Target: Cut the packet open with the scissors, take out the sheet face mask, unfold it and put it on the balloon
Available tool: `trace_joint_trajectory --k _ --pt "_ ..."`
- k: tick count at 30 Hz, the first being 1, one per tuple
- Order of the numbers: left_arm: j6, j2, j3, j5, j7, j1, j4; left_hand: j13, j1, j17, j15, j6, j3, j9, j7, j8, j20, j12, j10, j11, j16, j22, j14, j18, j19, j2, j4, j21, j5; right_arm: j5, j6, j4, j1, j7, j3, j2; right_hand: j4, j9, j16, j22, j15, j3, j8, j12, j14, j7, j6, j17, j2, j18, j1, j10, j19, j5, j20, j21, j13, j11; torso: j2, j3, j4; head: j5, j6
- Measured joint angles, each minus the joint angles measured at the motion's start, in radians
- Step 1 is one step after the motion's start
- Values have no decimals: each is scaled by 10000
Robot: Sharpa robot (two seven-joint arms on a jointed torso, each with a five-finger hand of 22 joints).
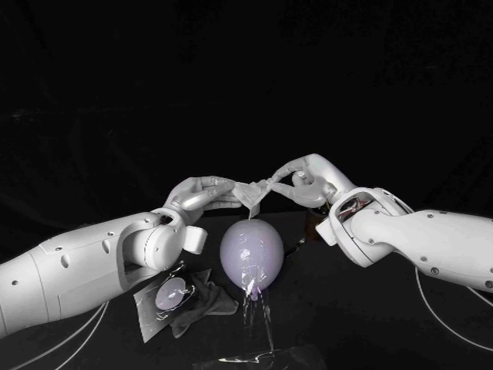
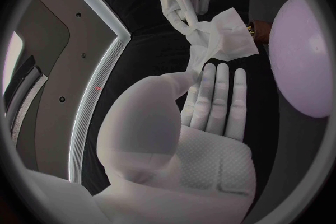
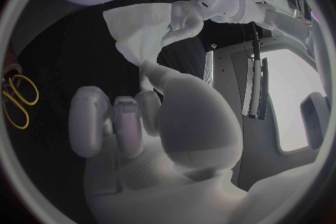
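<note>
1. Your left hand (image 1: 199, 193) pinches one end of the sheet face mask (image 1: 250, 193) between thumb and fingers.
2. Your right hand (image 1: 302, 181) pinches the other end, so the crumpled mask hangs between both hands, above the surface (image 1: 347, 331).
3. The balloon (image 1: 252, 247) stands directly beneath the mask; you cannot tell whether they touch.
4. The packet (image 1: 171, 297) lies on the surface beside the balloon, under your left arm.
5. The scissors (image 3: 17, 101) stand in a brown cup on the surface.
</note>
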Motion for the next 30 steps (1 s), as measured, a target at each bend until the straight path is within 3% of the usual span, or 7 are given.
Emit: trace_joint_trajectory --k 6,14,30 --pt "-265 -137 80 105 0 48 -9 13 1 50 0 32 -11 0 32 0 -39 40 35 34 54 91 0 -3 -39 1 -44 138 0 304 -262 -112 0 182 19 -132 -26 0 20 -5 -39 26 1 -1 38 11 58 7 -1 -2 -1 0 30 -19 -34 38 -6 0 -7 -1 -2 13 28" --pt "-606 -283 136 182 -43 261 -49 23 1 109 -39 32 32 0 32 -57 -71 85 69 0 170 209 -40 -6 -150 1 -141 294 0 837 -474 -351 5 402 40 -191 -27 0 19 -5 -41 26 -3 -1 39 11 58 6 -16 -62 -16 0 16 -20 -49 38 -8 0 -3 7 -7 46 82" --pt "-1111 -276 139 236 -249 413 -51 62 -56 227 -74 104 103 0 31 -167 -128 166 68 2 335 520 -79 -10 -379 56 -212 694 -12 1617 -731 -665 79 698 90 -141 -55 0 -11 2 -39 54 42 -19 38 13 52 -2 -56 -68 -56 31 10 7 -50 36 -10 -31 3 0 -3 75 167"
